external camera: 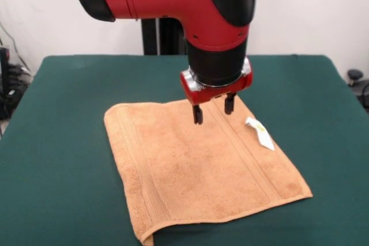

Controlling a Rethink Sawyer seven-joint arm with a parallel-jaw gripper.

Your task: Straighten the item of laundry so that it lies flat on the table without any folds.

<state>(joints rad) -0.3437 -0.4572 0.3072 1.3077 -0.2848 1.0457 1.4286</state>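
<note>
The towel (202, 168) spreads across the green table (57, 142) at lower centre; above its upper edge, the gripper (214, 109) hangs open, empty.

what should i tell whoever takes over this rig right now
Gripper: jaws open, holding nothing, poised over the towel's far edge; not touching it.
Towel: spread on the green table, mostly flat, white tag at its right edge.
Done: most of the towel lies flat.
Left: the near-left corner looks lifted or curled under; flatten it.
</note>
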